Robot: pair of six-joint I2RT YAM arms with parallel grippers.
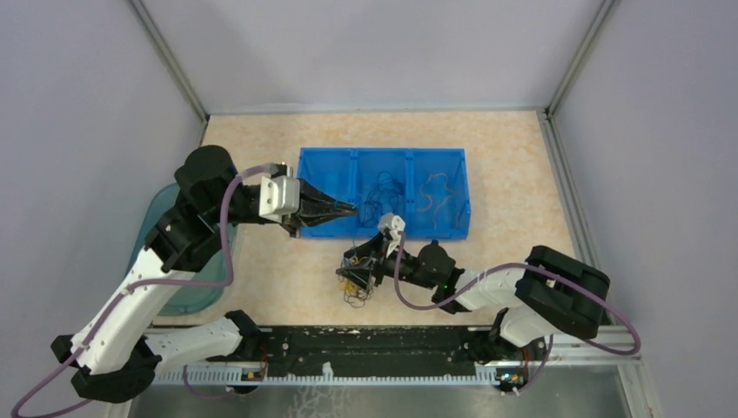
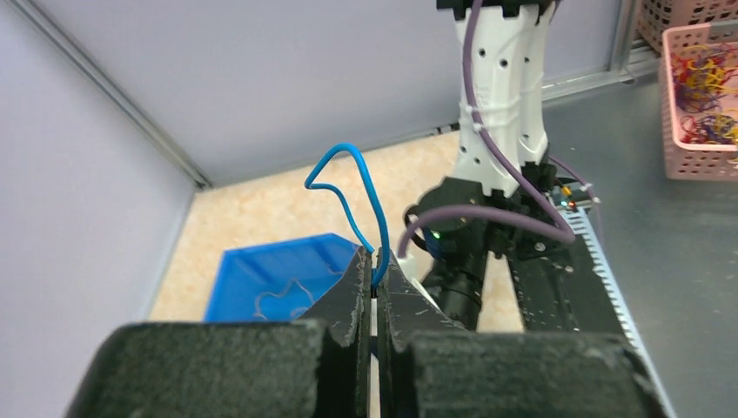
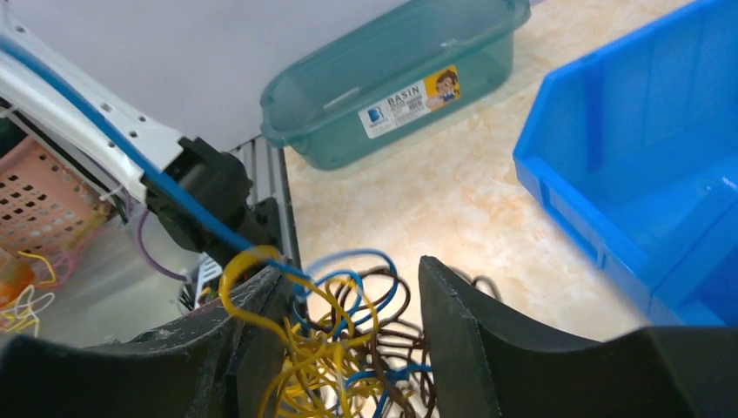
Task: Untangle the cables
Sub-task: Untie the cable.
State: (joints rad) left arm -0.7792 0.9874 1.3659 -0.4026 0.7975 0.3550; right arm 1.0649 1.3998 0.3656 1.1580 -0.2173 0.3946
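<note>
Your left gripper (image 2: 376,261) is clenched on a blue cable (image 2: 346,146). The cable's loop stands up past the fingertips, over the near edge of the bin (image 1: 326,165).

Your right gripper (image 3: 352,270) has its jaws apart, straddling the tangle (image 3: 339,348) up in the air just in front of the bin. A yellow loop (image 3: 224,283) hooks over one finger.

Loose cables (image 1: 383,187) lie in the bin's middle and right compartments.
</note>
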